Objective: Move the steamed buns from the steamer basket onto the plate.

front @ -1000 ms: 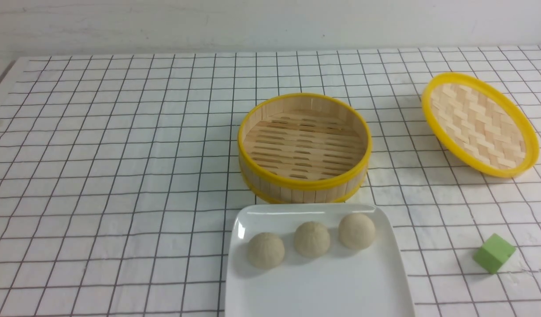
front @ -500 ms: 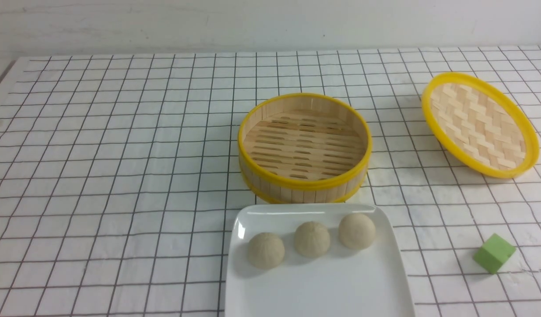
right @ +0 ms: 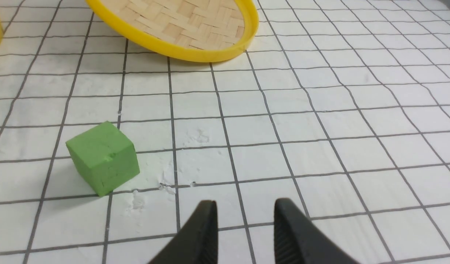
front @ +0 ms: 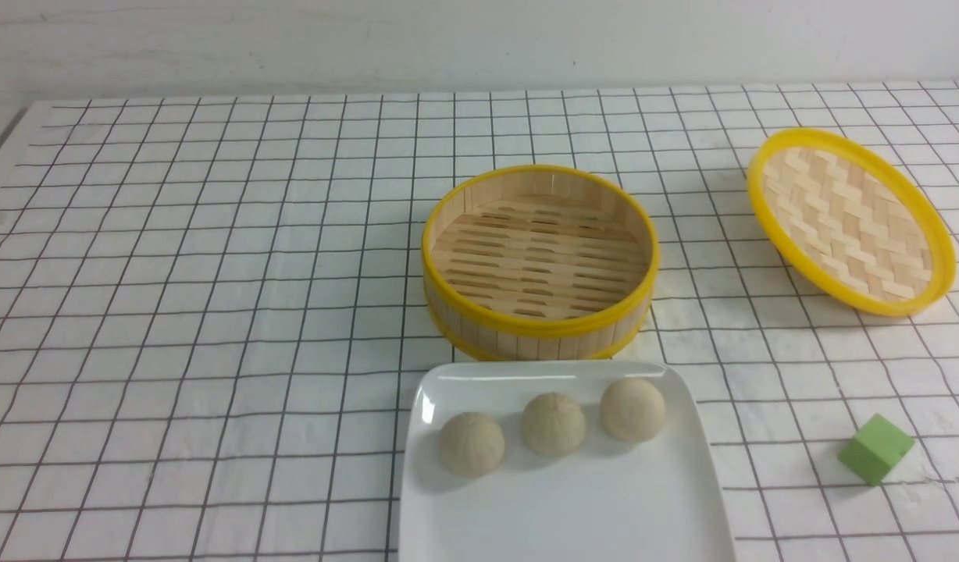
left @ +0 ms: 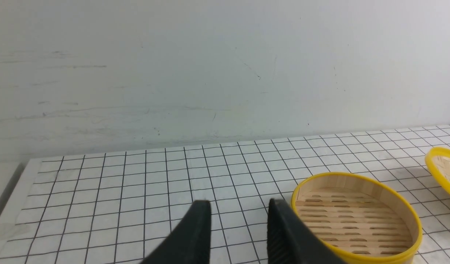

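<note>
While the front view shows all three steamed buns (front: 552, 426) on the plate (front: 565, 507) and the steamer basket (front: 539, 261) bare, the task looks unfinished. Left jaws gape empty, basket well below and beyond them. Right jaws gape empty near the green cube (right: 102, 158).

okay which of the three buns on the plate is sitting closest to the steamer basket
The rightmost bun on the plate. It sits farthest back, nearest the steamer basket; the middle bun and left bun step progressively toward the front.
</note>
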### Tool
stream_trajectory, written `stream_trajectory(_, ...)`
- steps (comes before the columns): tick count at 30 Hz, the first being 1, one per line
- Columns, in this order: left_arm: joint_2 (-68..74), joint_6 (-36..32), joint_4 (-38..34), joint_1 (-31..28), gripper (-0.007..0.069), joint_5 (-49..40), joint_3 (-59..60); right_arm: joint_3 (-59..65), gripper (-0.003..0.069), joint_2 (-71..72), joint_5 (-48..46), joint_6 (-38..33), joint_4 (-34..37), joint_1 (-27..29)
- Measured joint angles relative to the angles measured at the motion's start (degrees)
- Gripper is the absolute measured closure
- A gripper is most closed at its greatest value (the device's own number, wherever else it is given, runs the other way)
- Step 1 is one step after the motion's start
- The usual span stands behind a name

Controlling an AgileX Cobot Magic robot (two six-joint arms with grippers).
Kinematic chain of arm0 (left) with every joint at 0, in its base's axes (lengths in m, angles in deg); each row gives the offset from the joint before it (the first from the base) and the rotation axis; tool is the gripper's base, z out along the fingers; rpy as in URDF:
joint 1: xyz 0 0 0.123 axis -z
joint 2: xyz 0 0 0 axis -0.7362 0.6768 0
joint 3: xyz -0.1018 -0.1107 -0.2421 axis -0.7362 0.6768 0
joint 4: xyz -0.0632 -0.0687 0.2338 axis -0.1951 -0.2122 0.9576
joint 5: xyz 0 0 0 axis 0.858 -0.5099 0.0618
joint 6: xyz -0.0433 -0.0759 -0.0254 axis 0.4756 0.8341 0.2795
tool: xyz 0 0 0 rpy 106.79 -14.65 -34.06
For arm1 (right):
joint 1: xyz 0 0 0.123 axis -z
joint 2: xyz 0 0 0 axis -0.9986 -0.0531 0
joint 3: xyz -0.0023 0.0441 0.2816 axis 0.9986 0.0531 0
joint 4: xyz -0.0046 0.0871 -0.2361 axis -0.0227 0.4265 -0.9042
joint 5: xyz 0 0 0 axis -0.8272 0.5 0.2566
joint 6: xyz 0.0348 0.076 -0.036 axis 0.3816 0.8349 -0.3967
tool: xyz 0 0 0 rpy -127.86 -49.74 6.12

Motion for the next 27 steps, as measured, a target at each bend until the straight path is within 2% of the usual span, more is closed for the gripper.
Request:
stream_trajectory(13, 0.00, 0.00, 0.00, 0.00, 0.0380, 0.00, 0.00, 0.00, 0.0416, 0.00, 0.00, 0.00, 0.00, 0.21)
stream_trajectory(27, 0.00, 0.00, 0.00, 0.00, 0.0380, 0.00, 0.00, 0.11, 0.0416, 0.00, 0.58, 0.00, 3.78, 0.21)
